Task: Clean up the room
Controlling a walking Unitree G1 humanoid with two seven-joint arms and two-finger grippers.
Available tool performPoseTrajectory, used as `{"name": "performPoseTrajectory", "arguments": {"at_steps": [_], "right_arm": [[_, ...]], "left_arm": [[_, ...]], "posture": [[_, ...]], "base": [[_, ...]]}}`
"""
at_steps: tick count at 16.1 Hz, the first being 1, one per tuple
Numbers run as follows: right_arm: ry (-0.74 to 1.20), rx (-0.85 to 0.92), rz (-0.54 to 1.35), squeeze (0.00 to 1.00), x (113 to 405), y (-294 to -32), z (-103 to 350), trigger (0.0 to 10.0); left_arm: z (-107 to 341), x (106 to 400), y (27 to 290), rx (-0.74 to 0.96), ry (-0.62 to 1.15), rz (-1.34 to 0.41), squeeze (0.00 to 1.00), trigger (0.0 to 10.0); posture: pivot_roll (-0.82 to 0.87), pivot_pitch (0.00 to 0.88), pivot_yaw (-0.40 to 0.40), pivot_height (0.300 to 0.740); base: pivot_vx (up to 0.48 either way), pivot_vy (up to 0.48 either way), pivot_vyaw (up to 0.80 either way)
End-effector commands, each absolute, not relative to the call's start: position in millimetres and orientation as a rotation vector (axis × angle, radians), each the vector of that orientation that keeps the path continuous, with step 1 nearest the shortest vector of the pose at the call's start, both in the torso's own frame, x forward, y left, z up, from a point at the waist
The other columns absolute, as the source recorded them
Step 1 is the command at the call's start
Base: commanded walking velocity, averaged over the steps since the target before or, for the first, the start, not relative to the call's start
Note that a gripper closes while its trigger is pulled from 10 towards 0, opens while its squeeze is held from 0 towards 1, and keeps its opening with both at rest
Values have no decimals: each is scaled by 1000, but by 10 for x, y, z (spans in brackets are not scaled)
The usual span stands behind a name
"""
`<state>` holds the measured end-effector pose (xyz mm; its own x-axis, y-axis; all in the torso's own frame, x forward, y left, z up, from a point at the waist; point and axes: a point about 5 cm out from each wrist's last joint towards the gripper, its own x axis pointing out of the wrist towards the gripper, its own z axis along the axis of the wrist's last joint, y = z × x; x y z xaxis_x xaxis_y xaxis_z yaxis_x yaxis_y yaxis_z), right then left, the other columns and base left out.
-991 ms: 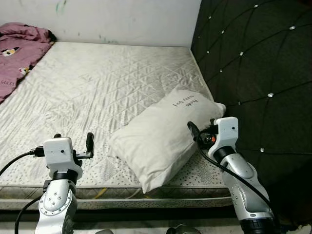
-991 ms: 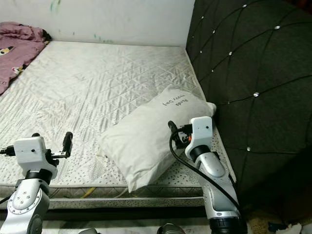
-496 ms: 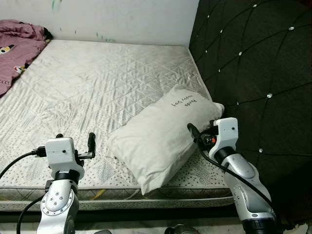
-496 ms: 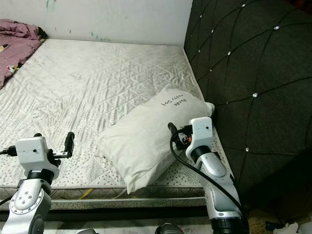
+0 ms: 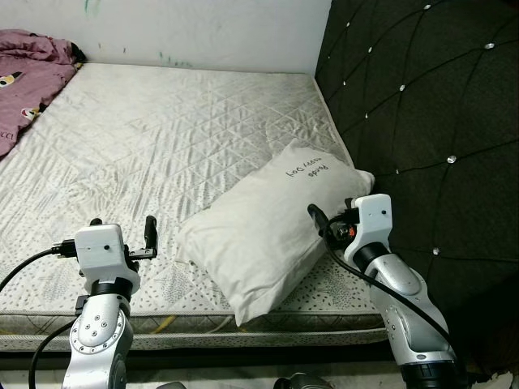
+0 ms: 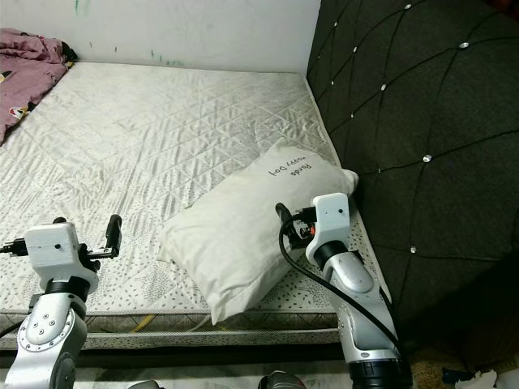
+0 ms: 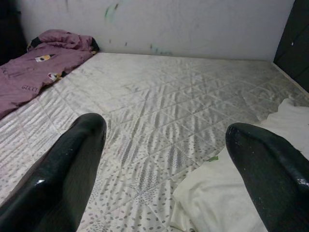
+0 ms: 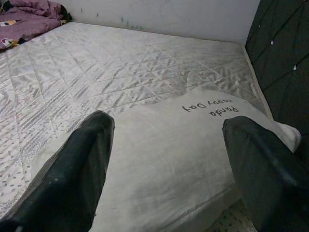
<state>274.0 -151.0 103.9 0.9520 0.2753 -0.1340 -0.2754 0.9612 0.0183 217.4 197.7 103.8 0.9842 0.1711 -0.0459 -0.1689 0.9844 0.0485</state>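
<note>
Lying slantwise on the mattress (image 5: 162,130) is one white pillow (image 5: 268,227), near the bed's front edge and close beside the black tufted headboard (image 5: 422,113); handwritten words mark the pillow's end nearest the headboard. One purple blanket (image 5: 28,73) is bunched at the mattress's far corner, well apart from the pillow. Two grippers are raised over the front edge of the mattress. The right gripper (image 8: 166,159) sits at the pillow's headboard-side edge, forearm bent upward, its two fingers spread wide with the pillow between and beneath them, gripping nothing. The left gripper (image 7: 164,159) hovers beside the pillow's opposite corner, fingers likewise spread wide over bare mattress, holding nothing.
</note>
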Motion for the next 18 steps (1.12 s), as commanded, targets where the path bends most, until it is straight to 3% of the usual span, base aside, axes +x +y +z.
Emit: {"name": "performPoseTrajectory", "arguments": {"at_steps": [1,5,14,18], "right_arm": [[106,-8,287,0,2772,-1486,1124,10000],[107,-8,294,0,2776,-1474,1130,10000],[116,-1,301,0,2809,-1445,1130,10000],[117,-4,305,0,2812,-1439,1129,10000]], "left_arm": [[1049,2192,1975,43,51,179,0,10000],[1046,2193,1973,34,55,179,0,10000],[1036,2203,1971,15,65,186,0,10000],[1030,2204,1974,9,68,190,0,10000]], "posture": [[-65,0,-65,735],[-67,0,-69,690],[-67,0,-78,690],[-68,0,-79,656]], "base": [[0,0,0],[0,0,0],[0,0,0],[0,0,0]]}}
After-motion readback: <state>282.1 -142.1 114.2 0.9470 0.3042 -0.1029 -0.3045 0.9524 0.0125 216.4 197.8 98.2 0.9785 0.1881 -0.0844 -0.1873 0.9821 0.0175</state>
